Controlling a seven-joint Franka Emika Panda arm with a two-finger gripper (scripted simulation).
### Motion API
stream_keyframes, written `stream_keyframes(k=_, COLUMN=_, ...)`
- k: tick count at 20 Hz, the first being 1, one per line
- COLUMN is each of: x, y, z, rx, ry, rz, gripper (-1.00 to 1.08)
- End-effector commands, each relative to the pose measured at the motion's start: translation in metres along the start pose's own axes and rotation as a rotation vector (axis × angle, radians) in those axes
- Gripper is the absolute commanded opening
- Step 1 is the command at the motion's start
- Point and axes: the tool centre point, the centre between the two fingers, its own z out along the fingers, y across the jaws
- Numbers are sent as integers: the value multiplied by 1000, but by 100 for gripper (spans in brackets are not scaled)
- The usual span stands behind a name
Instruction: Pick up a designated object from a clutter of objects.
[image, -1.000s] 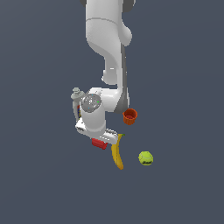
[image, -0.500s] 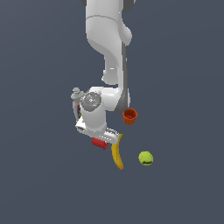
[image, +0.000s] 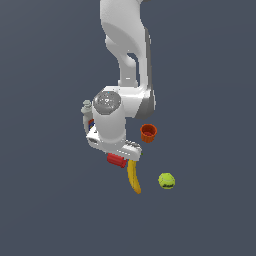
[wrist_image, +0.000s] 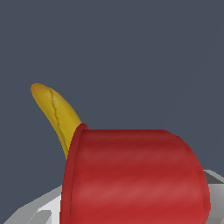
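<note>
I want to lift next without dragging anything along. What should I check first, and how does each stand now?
1. Claw is at the red cup, not the orange cup: ok.
2. Red cup sits between the fingers, filling the wrist view: ok.
3. Claw shut firmly on the cup: cannot tell.
4. Banana apart from the cup: cannot tell; they look adjacent.
5. Tennis ball out of the way: ok.
6. White bottle clear of the arm: cannot tell, mostly hidden.

Claw low over red cup, banana adj.
</note>
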Motion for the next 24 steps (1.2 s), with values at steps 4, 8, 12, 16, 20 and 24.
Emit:
stream_keyframes(k=4, x=4, y=-18, z=-55, rx=0, ry=3, rz=0, gripper=-100)
stream_keyframes(k=8, x=8, y=-32, z=-99, rx=0, ry=3, rz=0, gripper=-100)
stream_keyframes(k=12, x=11, y=-45, z=-141, rx=0, ry=3, rz=0, gripper=-100)
stream_keyframes(k=16, x=15, y=-59, z=-182, rx=0, ry=3, rz=0, gripper=-100)
stream_keyframes(k=20, x=19, y=-72, z=-221, rx=0, ry=3, rz=0, gripper=-100)
stream_keyframes(k=24, x=23, y=-83, z=-255, rx=0, ry=2, rz=-1, gripper=-100)
